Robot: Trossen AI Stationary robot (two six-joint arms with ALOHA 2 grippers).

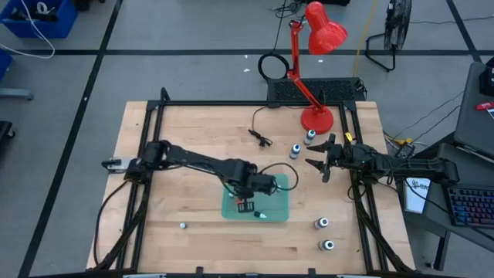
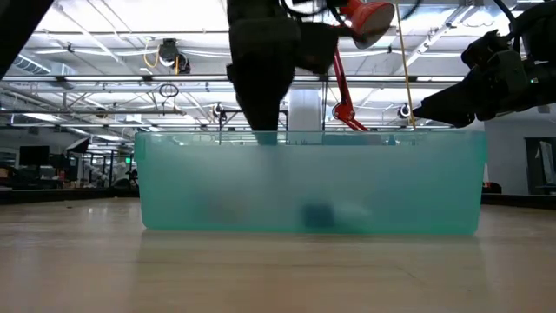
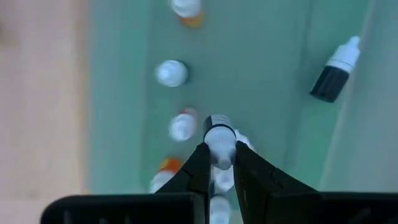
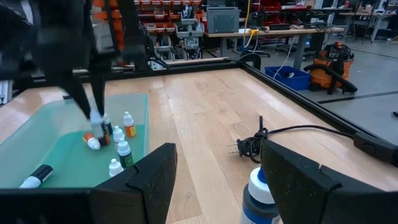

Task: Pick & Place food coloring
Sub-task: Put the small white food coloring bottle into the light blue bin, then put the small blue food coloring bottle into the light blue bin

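A translucent green tray (image 1: 279,207) sits mid-table and holds several tiny white-capped bottles (image 3: 171,73) and one larger dark-bodied bottle (image 3: 334,70) lying on its side. My left gripper (image 1: 247,204) reaches down into the tray and is shut on one tiny bottle (image 3: 219,138). My right gripper (image 1: 318,164) hovers open to the tray's right. Two larger white-topped bottles (image 1: 295,150) stand just beyond it, and one shows close below its fingers in the right wrist view (image 4: 258,193). My left gripper pinches the tiny bottle at its white-capped end (image 3: 219,148) between its two fingertips. The fingers come from above, pointing down into the tray. The bottle is held up above the other tiny bottles, clear of the tray floor.
Two more white-topped bottles (image 1: 321,224) stand near the table's front right. One tiny bottle (image 1: 183,225) stands on the wood at front left. A red desk lamp (image 1: 316,116) and a black cable (image 1: 261,137) are at the back. A black frame rims the table.
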